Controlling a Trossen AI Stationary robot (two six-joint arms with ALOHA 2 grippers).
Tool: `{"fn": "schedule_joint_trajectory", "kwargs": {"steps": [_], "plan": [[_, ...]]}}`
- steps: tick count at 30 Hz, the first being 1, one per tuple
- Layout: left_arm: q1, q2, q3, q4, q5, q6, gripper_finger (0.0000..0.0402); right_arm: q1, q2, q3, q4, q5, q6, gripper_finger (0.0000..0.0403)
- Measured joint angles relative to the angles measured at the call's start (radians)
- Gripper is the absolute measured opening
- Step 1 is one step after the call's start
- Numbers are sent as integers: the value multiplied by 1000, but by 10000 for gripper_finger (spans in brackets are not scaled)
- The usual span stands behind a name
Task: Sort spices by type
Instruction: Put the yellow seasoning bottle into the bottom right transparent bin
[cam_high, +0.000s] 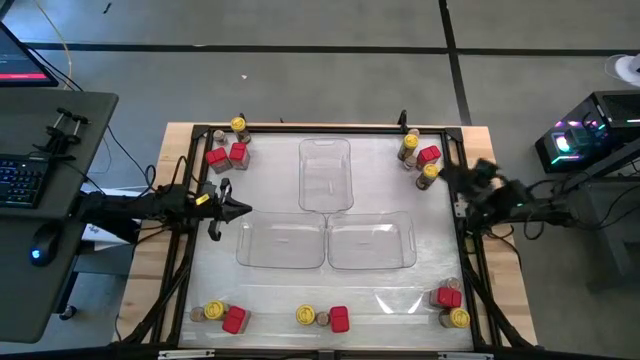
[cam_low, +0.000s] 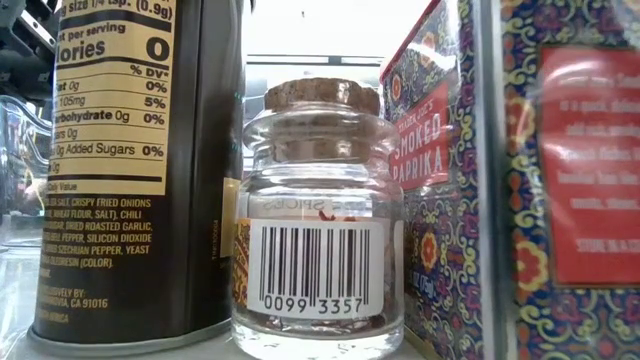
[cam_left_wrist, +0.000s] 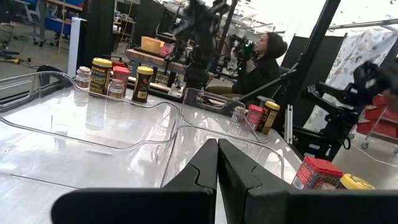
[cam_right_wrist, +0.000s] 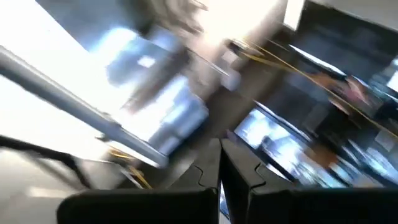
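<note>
The spices stand in small clusters near the table's corners and its near edge. There are red tins (cam_high: 215, 157), yellow-lidded jars (cam_high: 238, 125) and small cork-topped jars (cam_low: 320, 220). In the low view, one cork jar stands upright between a dark labelled jar (cam_low: 120, 170) and a red paprika tin (cam_low: 430, 170). My left gripper (cam_high: 245, 208) is shut and empty, level over the table's left side, pointing toward the trays; its shut fingers (cam_left_wrist: 217, 149) show in the left wrist view. My right gripper (cam_right_wrist: 219, 149) is shut and empty, tipped upward at the table's right edge (cam_high: 452, 176).
Three clear plastic trays lie in the table's middle: one far (cam_high: 325, 172), two side by side nearer (cam_high: 282, 243) (cam_high: 372, 243). A dark frame (cam_high: 190, 200) runs around the table. A person (cam_left_wrist: 261, 59) sits beyond the table's right side.
</note>
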Motion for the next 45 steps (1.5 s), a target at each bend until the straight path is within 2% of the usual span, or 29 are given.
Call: {"fn": "schedule_joint_trajectory", "kwargs": {"steps": [1,3,6,9,11,14,18,21,29,37,45], "plan": [[0,0,0,0,0,0,0,-6,18,54,-12,-27,-55,1],[0,0,0,0,0,0,0,-15,51,212,-249,-46,-169,3],[0,0,0,0,0,0,0,-37,165,518,-950,36,-263,26],[0,0,0,0,0,0,0,-62,327,770,-1437,120,-226,74],[0,0,0,0,0,0,0,-79,426,894,-1637,147,-180,116],[0,0,0,0,0,0,0,-105,567,1003,-1832,145,-138,182],[0,0,0,0,0,0,0,-160,726,1039,-2000,135,9,255],[0,0,0,0,0,0,0,-237,843,1023,-2090,121,156,279],[0,0,0,0,0,0,0,-474,1066,997,-2131,-29,287,282],[0,0,0,0,0,0,0,-686,1146,998,-2116,-254,205,282],[0,0,0,0,0,0,0,-789,1161,999,-2105,-284,133,282]]}}
